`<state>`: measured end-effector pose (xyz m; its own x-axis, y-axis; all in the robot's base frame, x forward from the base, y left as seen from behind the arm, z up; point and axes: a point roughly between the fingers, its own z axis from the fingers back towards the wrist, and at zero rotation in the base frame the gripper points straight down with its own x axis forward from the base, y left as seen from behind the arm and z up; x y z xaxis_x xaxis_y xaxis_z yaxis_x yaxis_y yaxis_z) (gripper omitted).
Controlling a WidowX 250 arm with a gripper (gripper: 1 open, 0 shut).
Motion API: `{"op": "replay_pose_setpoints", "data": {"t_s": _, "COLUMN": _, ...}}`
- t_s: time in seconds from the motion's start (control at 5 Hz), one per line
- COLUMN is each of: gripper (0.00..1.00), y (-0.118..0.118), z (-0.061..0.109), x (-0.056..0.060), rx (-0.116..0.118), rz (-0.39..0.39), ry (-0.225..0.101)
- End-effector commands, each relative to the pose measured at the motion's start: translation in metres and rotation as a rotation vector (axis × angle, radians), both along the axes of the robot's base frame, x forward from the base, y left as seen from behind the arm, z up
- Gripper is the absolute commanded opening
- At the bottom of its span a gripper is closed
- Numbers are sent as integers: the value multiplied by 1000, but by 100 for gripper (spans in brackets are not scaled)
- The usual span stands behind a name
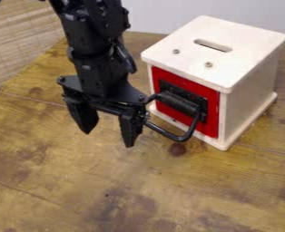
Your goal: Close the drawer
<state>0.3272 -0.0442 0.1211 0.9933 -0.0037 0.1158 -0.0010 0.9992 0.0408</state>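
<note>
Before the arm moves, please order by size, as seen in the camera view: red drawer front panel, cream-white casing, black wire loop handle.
1. Cream-white casing
2. Red drawer front panel
3. Black wire loop handle

The single camera view looks down at a slant from above the near side of the wooden table (78,186), facing across it toward the pale wall behind the cream-white casing (224,68). It is near enough for the casing to fill much of the upper right. The casing's top and red front both show. Tabletop spreads before and left of the casing. Only one view is given, so none shares a part.
</note>
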Motion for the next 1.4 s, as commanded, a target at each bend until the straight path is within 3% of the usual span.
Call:
{"op": "replay_pose_setpoints", "data": {"t_s": 0.0, "gripper": 100, "y": 3, "z": 14, "x": 9, "rx": -16, "rz": 22, "ry": -49}}
{"op": "replay_pose_setpoints", "data": {"t_s": 0.6, "gripper": 100, "y": -6, "z": 0, "x": 16, "rx": -26, "rz": 22, "ry": -22}}
{"op": "replay_pose_setpoints", "data": {"t_s": 1.2, "gripper": 100, "y": -19, "z": -13, "x": 30, "rx": -38, "rz": 19, "ry": -6}}
